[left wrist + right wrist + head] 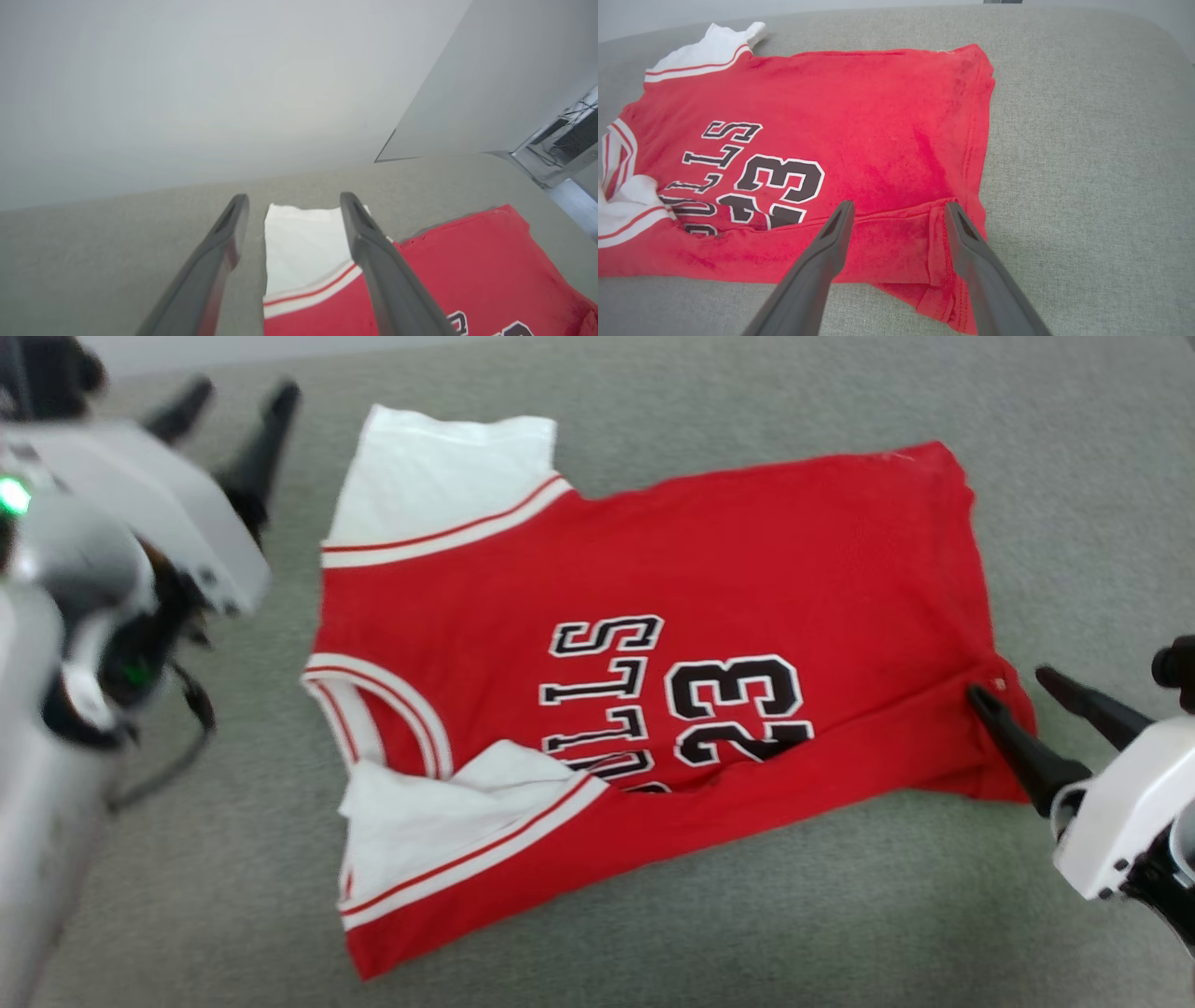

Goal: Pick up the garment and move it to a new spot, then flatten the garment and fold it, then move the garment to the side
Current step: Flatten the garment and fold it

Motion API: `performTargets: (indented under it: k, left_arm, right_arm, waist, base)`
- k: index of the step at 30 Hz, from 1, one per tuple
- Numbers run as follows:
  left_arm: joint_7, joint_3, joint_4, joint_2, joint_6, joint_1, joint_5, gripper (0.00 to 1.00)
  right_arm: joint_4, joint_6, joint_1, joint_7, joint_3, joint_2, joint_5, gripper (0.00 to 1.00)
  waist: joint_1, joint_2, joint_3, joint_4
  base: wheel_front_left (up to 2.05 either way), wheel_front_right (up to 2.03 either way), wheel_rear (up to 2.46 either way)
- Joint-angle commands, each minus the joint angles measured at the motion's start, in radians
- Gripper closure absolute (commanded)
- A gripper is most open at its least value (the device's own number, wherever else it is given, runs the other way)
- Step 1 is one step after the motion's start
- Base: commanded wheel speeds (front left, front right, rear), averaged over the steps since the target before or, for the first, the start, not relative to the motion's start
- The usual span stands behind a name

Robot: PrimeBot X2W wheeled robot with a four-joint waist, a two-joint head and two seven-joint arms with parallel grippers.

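Garment (653, 616) lies spread mid-surface (1074, 476), collar toward the left edge, hem toward the right. Both pincers are wide and empty: left pincer (243, 390) is beside the far sleeve, right pincer (1010, 683) is at the near hem corner. The near side is lapped over the print and the near sleeve is bunched on the collar. Risks: folding now would likely lock that lap in. The right fingers could also snag the doubled hem and drag the garment skewed.
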Motion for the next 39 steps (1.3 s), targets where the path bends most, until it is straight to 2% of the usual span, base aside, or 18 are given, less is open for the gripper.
performTargets:
  k: [1,7,11,12,17,23,28,35,36,37,38,39]
  left_arm:
    - [0.006,-0.004,0.049,0.002,-0.017,-0.056,0.018,0.00]
    - [0.070,-0.062,0.314,-0.001,-0.109,-0.258,0.055,0.00]
    - [0.152,-0.116,0.485,-0.017,-0.181,-0.353,0.069,0.00]
    - [0.152,-0.116,0.485,-0.017,-0.181,-0.353,0.069,0.00]
    - [0.283,-0.163,0.649,-0.013,-0.243,-0.443,0.064,0.00]
    - [0.377,-0.200,0.765,-0.011,-0.273,-0.518,0.063,0.00]
    - [0.396,-0.244,0.809,0.008,-0.286,-0.563,0.094,0.00]
    - [0.422,-0.268,0.870,-0.010,-0.293,-0.570,0.068,0.00]
    - [0.430,-0.271,0.877,-0.015,-0.294,-0.568,0.061,0.14]
    - [0.435,-0.275,0.881,-0.020,-0.295,-0.567,0.055,0.61]
    - [0.435,-0.275,0.883,-0.022,-0.295,-0.570,0.048,0.94]
    - [0.433,-0.277,0.885,-0.024,-0.296,-0.573,0.043,1.00]
  right_arm:
    - [0.005,-0.001,-0.023,-0.022,0.007,0.010,0.000,0.00]
    - [0.022,-0.001,-0.072,-0.099,0.047,0.040,-0.002,0.00]
    - [0.035,-0.001,-0.092,-0.134,0.077,0.055,0.000,0.00]
    - [0.035,-0.001,-0.092,-0.134,0.077,0.055,0.000,0.00]
    - [0.061,-0.001,-0.108,-0.159,0.106,0.059,0.007,0.00]
    - [0.082,-0.001,-0.119,-0.175,0.128,0.051,0.012,0.00]
    - [0.085,-0.001,-0.128,-0.181,0.139,0.048,0.017,0.00]
    - [0.091,-0.001,-0.144,-0.185,0.149,0.046,0.019,0.00]
    - [0.092,-0.001,-0.145,-0.185,0.147,0.045,0.018,0.00]
    - [0.093,-0.001,-0.152,-0.186,0.145,0.041,0.018,0.00]
    - [0.091,-0.001,-0.162,-0.187,0.142,0.038,0.017,0.00]
    - [0.090,-0.001,-0.174,-0.186,0.139,0.035,0.015,0.00]
  waist:
    - [0.0000,0.0000,0.057,-0.072]
    - [0.0000,0.0000,0.101,-0.145]
    - [0.0000,0.0000,0.125,-0.179]
    - [0.0000,0.0000,0.125,-0.179]
    - [0.0000,0.0000,0.152,-0.212]
    - [0.0000,0.0000,0.169,-0.229]
    - [0.0000,0.0000,0.186,-0.237]
    - [0.0000,0.0000,0.204,-0.243]
    - [0.0000,0.0000,0.205,-0.242]
    - [0.0000,0.0000,0.205,-0.240]
    - [0.0000,0.0000,0.206,-0.238]
    - [0.0000,0.0000,0.207,-0.237]
  base:
    - [0.00,0.00,0.00]
    - [0.00,0.00,0.00]
    - [0.00,0.00,0.00]
    - [0.00,0.00,0.00]
    - [0.00,0.00,0.00]
    - [0.00,0.00,0.00]
    - [0.00,0.00,0.00]
    - [0.00,0.00,0.00]
    - [0.00,0.00,0.00]
    - [0.00,0.00,0.00]
    - [0.00,0.00,0.00]
    - [0.00,0.00,0.00]
